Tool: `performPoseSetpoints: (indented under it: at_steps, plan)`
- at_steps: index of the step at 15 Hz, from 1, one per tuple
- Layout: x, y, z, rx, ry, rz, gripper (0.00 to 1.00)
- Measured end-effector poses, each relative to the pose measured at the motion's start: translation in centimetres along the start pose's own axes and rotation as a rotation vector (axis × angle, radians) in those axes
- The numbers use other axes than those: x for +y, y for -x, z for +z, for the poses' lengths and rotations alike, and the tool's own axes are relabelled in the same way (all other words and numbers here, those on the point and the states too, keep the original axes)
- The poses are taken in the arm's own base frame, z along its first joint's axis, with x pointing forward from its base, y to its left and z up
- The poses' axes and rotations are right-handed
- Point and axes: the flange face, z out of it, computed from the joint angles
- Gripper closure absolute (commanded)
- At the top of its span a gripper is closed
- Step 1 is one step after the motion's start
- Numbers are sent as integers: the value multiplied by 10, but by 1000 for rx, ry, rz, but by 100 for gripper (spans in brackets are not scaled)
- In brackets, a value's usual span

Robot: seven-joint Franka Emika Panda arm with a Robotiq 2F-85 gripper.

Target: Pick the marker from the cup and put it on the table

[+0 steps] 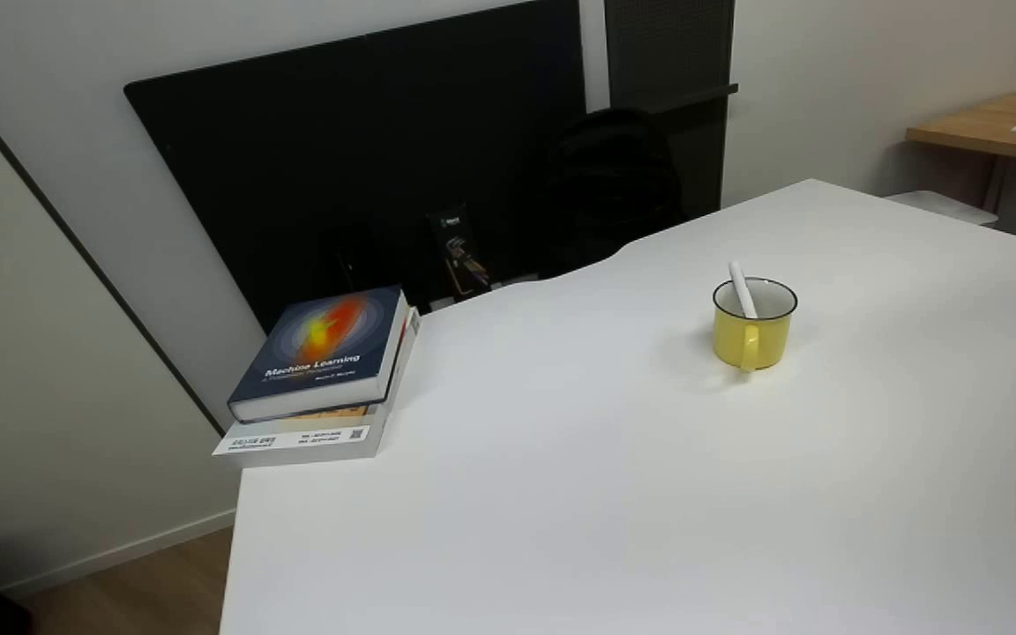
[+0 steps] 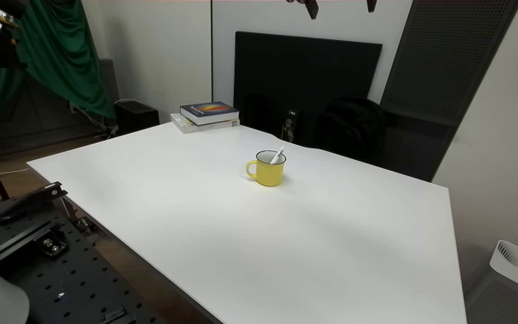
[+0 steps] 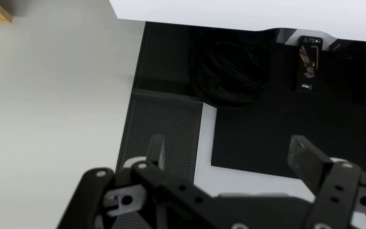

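See a dark-blue book (image 1: 323,348) atop a white book (image 1: 296,444) at one corner of the desk (image 1: 561,476). Beyond the wavy edge, notice a black bag (image 1: 616,185) and a black panel (image 1: 340,141); past that edge's other corner, a wooden table (image 1: 984,125).

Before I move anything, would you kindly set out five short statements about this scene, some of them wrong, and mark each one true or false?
1. The thin white stick-like marker leans inside the small yellow dark-rimmed cup, its upper end above the rim. True.
2. The cup lies on its side. False: it stands upright on the large smooth white table.
3. The dark blue book titled Machine Learning lies on top of a white book. True.
4. The black two-fingered gripper holds the marker. False: it stands open and holds nothing.
5. Both books rest at an edge of the table, apart from the cup. True.
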Motion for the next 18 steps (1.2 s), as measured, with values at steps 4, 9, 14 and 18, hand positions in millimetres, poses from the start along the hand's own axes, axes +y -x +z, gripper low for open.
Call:
performPoseSetpoints:
  at_steps: [4,9,14,18]
  plan:
    - [-3,34,32,-64,-9,10,0]
    - [-11,63,55,-144,-58,5,0]
    - [-38,95,82,-232,-131,-3,0]
    - [-59,122,100,-311,-180,1,0]
